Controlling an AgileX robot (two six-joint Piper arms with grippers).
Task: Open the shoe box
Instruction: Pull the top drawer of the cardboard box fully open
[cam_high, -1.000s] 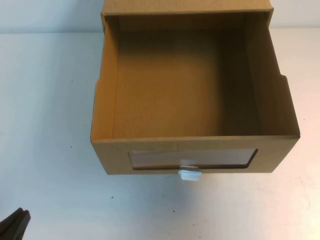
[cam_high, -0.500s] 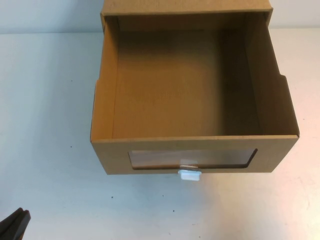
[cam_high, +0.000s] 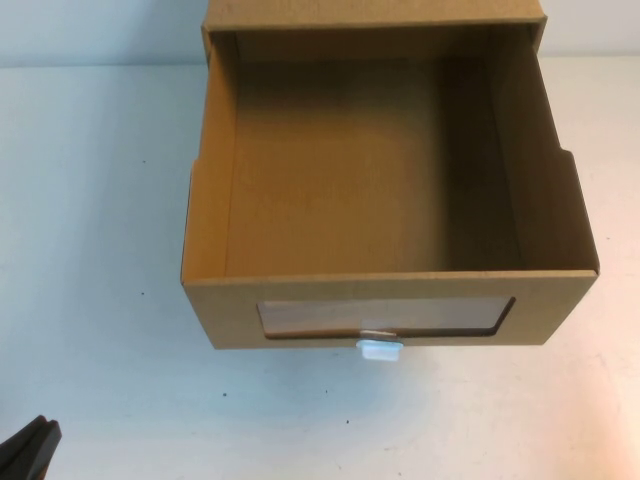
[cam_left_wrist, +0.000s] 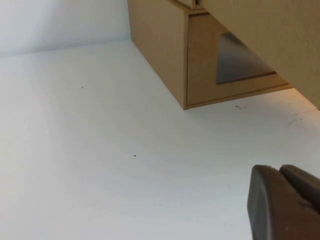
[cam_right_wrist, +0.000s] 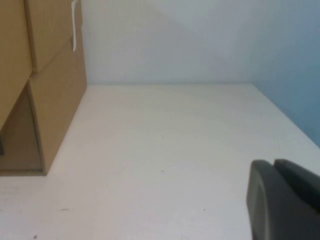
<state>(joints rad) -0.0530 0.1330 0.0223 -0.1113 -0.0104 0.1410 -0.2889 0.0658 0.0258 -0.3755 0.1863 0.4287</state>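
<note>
The brown cardboard shoe box (cam_high: 400, 300) stands mid-table with its drawer pulled far out toward me; the drawer is empty inside. Its front panel has a clear window (cam_high: 385, 316) and a small white pull tab (cam_high: 379, 349). My left gripper (cam_high: 30, 452) shows only as a dark tip at the near left corner of the table, well away from the box; in its wrist view the left gripper (cam_left_wrist: 278, 172) is shut with nothing in it, and the box (cam_left_wrist: 200, 65) lies ahead. My right gripper (cam_right_wrist: 274, 166) is out of the high view; it is shut and empty, off to the box's right side (cam_right_wrist: 45, 75).
The white table (cam_high: 90, 250) spreads bare on both sides of the box and in front of it. A pale wall (cam_right_wrist: 175, 40) rises behind the table's far edge.
</note>
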